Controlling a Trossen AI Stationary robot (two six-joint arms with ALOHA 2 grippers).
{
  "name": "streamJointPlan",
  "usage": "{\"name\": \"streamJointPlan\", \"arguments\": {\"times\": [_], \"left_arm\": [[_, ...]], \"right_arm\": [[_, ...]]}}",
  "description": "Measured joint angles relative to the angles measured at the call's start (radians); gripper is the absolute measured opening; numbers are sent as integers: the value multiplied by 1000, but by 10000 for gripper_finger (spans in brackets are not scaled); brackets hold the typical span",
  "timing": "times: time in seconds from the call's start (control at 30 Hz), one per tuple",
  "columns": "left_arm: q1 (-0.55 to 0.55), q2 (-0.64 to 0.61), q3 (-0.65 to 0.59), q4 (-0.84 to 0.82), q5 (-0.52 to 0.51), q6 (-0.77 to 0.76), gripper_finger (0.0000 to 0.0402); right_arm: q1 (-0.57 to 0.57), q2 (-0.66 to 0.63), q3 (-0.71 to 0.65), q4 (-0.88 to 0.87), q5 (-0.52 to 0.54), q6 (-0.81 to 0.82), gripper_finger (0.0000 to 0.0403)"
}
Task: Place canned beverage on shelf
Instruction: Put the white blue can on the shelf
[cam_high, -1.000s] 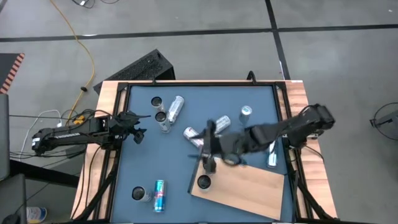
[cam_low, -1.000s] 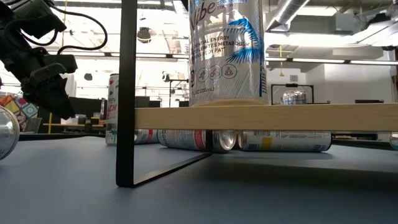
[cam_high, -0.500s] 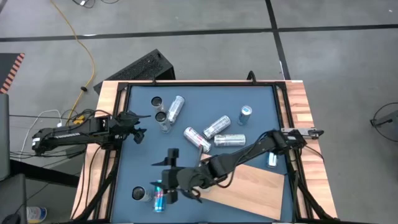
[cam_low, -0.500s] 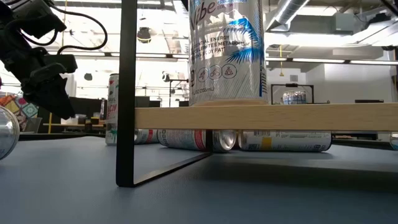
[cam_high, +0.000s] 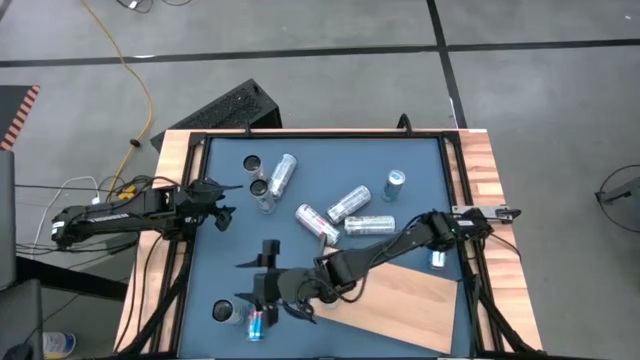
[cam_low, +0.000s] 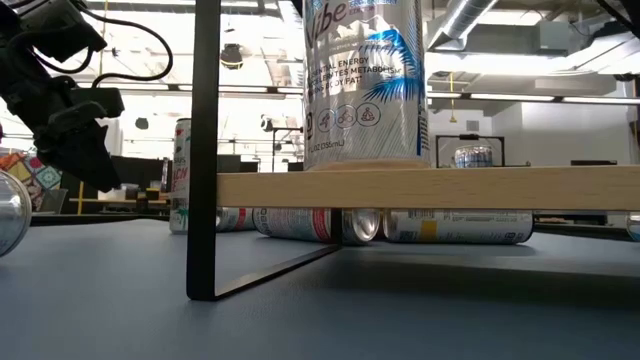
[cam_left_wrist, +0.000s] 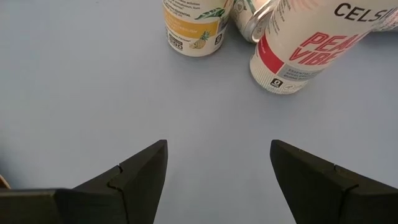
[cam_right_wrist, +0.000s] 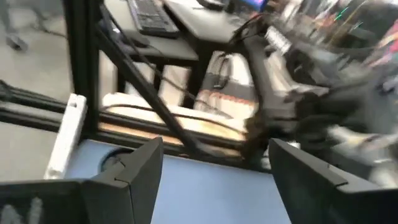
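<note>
While one can (cam_low: 365, 80) already stands on the shelf (cam_high: 400, 300) at lower right, the right end effector (cam_high: 262, 300), spread and empty, hovers over the blue can (cam_high: 255, 322) at lower left, ungrasped; several cans remain on the worktop (cam_high: 230, 250).

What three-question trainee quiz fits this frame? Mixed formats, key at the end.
1. True or false: the left gripper is shut on a can.
2. Pick one. The thing lying closest to the right gripper is: A the blue can; B a green bottle; C a red mug.
3. Fill in: in the low view, the upright can stands on the ___.

Key: 1 false, its fingers are apart with nothing between them. 2 A. 3 shelf.
</note>
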Motion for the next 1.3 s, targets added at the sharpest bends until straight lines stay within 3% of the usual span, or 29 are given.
{"name": "streamJointPlan", "arguments": {"times": [0.23,0.43,0.6,0.97,1.03,1.13,1.2,1.3], "left_arm": [[0,0,0,-1,0,-4,270],[0,0,0,-2,0,-4,270],[0,0,0,-2,0,-4,270],[0,0,0,8,-28,-9,270],[1,3,0,52,-51,-86,270],[-1,5,0,189,-23,-325,270],[1,8,0,298,15,-513,270],[0,7,0,424,67,-650,270]], "right_arm": [[78,-241,8,-85,219,-164,281],[145,-328,-2,-172,293,-221,281],[211,-433,6,-203,422,-274,281],[308,-473,3,-293,659,-316,281],[327,-470,2,-317,709,-365,281],[348,-465,0,-322,774,-404,281],[356,-469,1,-317,811,-404,281],[385,-481,1,-317,884,-404,281]]}}
